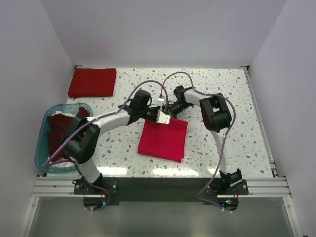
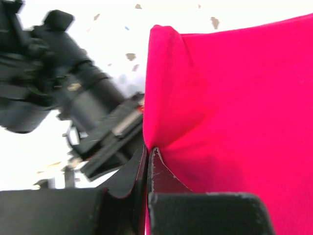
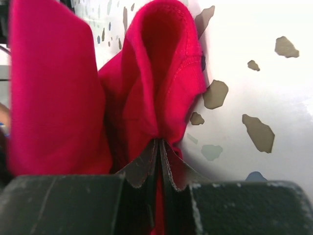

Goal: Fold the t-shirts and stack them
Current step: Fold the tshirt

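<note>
Centre of the top view: crimson t-shirt (image 1: 163,140), folded to a rough square, flat on the bench (image 1: 232,94) except along its upper edge. Pinched there, a little left of that edge's middle, by both hands side by side.

Left hand (image 2: 148,152) clamped tight on a ridge of the fabric, nothing but cloth between its two halves. Right hand (image 3: 160,144) likewise closed on a bunched fold of hemmed edge, raised slightly off the speckled surface. Gripped close together, probably just before both hands let go of the edge and leave the t-shirt where it lies.

Upper left of the top view: folded red t-shirt (image 1: 92,82), lying flat and well apart from the crimson one, likely the base of the stack and so the probable destination.

Left edge, lower down: blue tub (image 1: 38,148) with maroon t-shirts (image 1: 60,128) heaped inside, unfolded.

Judged as mid-task: one folded and set aside, one in hand, more to come from the tub.
</note>
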